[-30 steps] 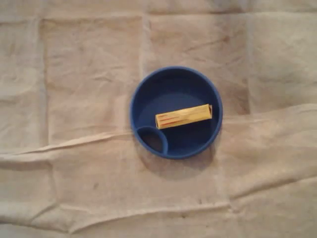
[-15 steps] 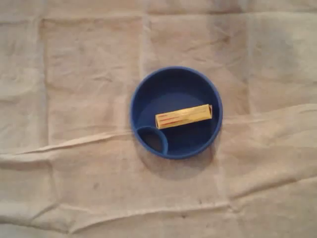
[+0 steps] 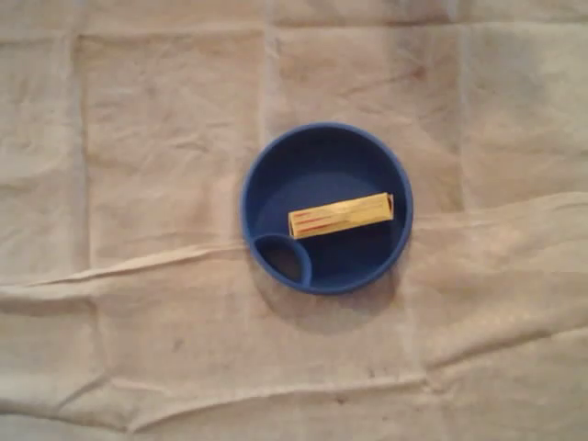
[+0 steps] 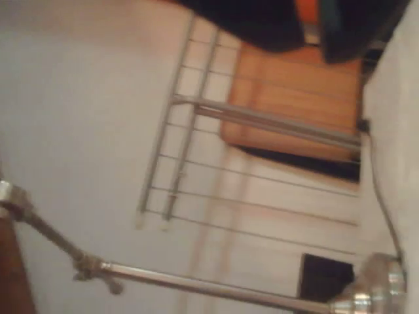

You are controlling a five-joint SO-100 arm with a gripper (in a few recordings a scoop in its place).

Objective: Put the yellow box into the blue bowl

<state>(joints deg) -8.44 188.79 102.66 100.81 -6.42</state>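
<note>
Gripper: whether its jaws are apart or together cannot be told; its wrist view faces a pale wall, a wire rack (image 4: pixel 171 163) and a wooden panel (image 4: pixel 288 98), so its position relative to the box cannot be told. In the overhead view the yellow box (image 3: pixel 341 215) lies flat in the large compartment of the blue bowl (image 3: pixel 317 156), just beside the small compartment (image 3: pixel 283 260). The bowl sits on the creased beige cloth (image 3: pixel 138 184) covering the tabletop.
</note>
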